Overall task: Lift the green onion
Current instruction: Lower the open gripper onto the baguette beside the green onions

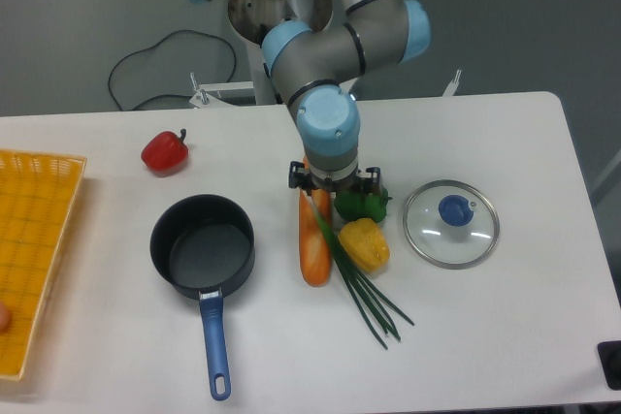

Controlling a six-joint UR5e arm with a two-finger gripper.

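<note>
A white tabletop point(505, 336) stands before a grey wall, with the arm's base and a black cable point(146, 70) behind its far edge. You see the pincer point(334, 190) hanging under the blue-capped wrist, over the upper end of the baguette point(312, 244) and the green bell pepper point(364, 205); its fingers are visible below the wrist housing, standing wide apart.

The green onion point(357, 283) lies partly on the tabletop, running on a slant from its pale end near the pincer down to the right, where the dark stalks fan into several leaves. Its upper part lies across the top of the baguette; its middle passes just beside the yellow bell pepper point(365, 244), which sits directly below the green bell pepper. Whether the pincer touches the onion cannot be told.

To your right of this group, apart from it, lies a glass pot lid point(451, 224) with a blue knob. To the left sits a black saucepan point(202, 251) with a blue handle pointing toward the near edge. A red bell pepper point(164, 151) rests farther back on the left, and a yellow basket point(34, 239) occupies the left edge.
</note>
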